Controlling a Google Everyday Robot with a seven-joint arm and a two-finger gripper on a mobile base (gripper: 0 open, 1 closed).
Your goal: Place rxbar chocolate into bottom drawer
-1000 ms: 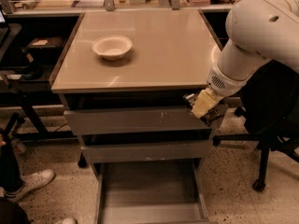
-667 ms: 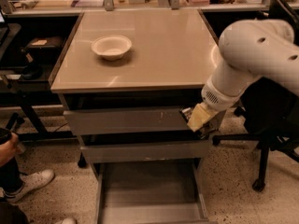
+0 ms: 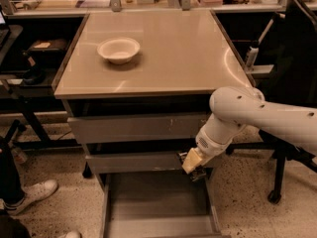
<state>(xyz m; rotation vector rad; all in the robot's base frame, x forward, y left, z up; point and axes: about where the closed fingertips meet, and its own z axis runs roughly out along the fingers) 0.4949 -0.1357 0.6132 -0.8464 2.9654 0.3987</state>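
Observation:
The bottom drawer (image 3: 158, 205) is pulled open at the foot of the grey cabinet; it is a shallow tray and its floor looks bare. My gripper (image 3: 196, 170) hangs at the end of the white arm (image 3: 257, 115), low in front of the middle drawer (image 3: 133, 161), just above the back right corner of the open tray. The rxbar chocolate does not show anywhere; the beige wrist covers whatever the gripper may hold.
A white bowl (image 3: 119, 49) stands on the beige cabinet top (image 3: 178, 53). The top drawer (image 3: 133, 128) is shut. A black office chair (image 3: 292, 68) stands close at the right. A person's white shoe (image 3: 32, 194) is on the floor at the left.
The arm has dropped: the gripper went from beside the top drawer's right end down to just above the open bottom drawer's back right corner. The bowl has not moved.

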